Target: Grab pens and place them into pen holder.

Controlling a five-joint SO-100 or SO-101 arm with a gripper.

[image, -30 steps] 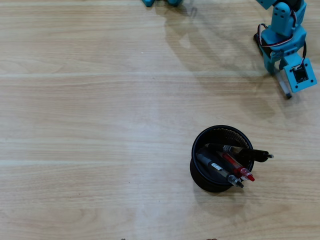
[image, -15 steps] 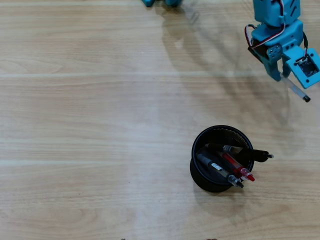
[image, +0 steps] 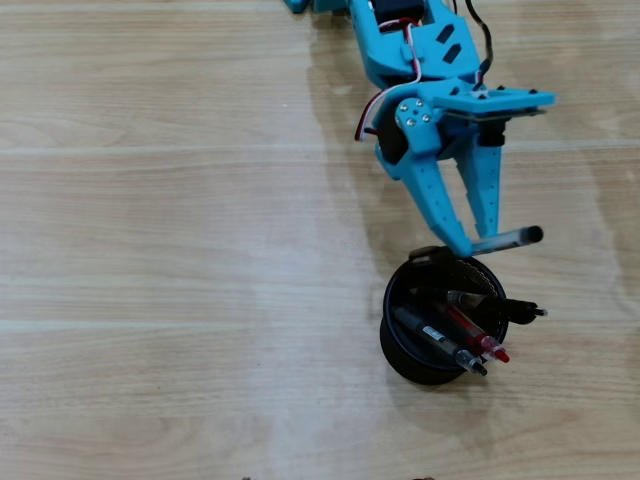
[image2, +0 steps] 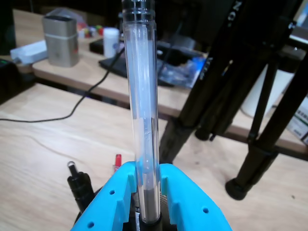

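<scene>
My blue gripper [image: 478, 242] is shut on a clear-barrelled pen [image: 515, 238], which stands upright, just above the far rim of the black mesh pen holder [image: 400, 345]. Three pens lean in the holder: a black one [image: 512, 309], a red one [image: 474, 335] and a clear one with a dark sleeve [image: 438, 338]. In the wrist view the held pen [image2: 141, 96] rises straight up from between the blue fingers [image2: 115, 192], with the black pen's end [image2: 76, 174] and the red tip [image2: 117, 160] showing low down at the left.
The wooden table [image: 150, 250] stretches wide to the left of the holder. In the wrist view black tripod legs [image2: 250, 110] stand on the table, and beyond its far edge is a desk with a silver can [image2: 60, 41] and cables.
The arm has swung from the table's far right corner down and left, carrying the clear pen to just above the holder's rim. The three pens in the holder have not moved.
</scene>
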